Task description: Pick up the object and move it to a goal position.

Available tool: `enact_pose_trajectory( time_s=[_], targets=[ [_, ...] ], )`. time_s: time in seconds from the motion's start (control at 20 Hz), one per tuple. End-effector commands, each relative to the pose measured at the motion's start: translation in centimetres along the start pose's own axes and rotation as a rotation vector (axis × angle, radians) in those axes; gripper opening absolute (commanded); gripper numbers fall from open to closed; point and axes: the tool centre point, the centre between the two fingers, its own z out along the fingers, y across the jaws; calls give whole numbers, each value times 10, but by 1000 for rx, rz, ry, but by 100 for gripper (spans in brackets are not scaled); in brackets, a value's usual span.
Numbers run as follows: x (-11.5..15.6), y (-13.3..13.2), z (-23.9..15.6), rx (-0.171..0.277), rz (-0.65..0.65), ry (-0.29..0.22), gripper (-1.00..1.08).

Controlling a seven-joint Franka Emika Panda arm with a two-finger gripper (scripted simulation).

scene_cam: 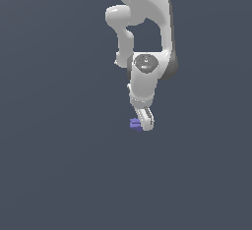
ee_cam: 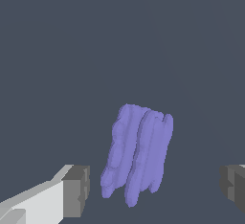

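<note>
The object [ee_cam: 138,153] is a small violet-blue blocky item with grooves along its length. In the wrist view it lies between my two dark finger pads [ee_cam: 76,190], nearer to that one, with clear gaps on both sides. My gripper [ee_cam: 154,189] is open and touches nothing. In the exterior view the object [scene_cam: 135,124] shows as a small violet piece just to the exterior view's left of the white gripper [scene_cam: 145,123], which is lowered close to the floor and partly hides it.
The flat dark grey floor [scene_cam: 59,165] spreads all around. The white arm [scene_cam: 145,37] rises above the gripper to the frame's top.
</note>
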Motion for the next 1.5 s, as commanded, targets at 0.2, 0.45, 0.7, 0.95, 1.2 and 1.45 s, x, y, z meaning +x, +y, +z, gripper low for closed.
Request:
enact_pose_trajectory(
  time_s=[0.2, 0.45, 0.7, 0.95, 1.2, 1.45],
  targets=[
    [-5, 1, 5, 4, 130, 6, 100],
    [-8, 2, 7, 5, 191, 8, 100],
    [-9, 2, 8, 7, 220, 9, 100],
    [-9, 2, 9, 6, 218, 9, 100],
    [-9, 3, 26, 6, 220, 10, 100],
    [-9, 3, 50, 6, 222, 10, 100]
  ],
)
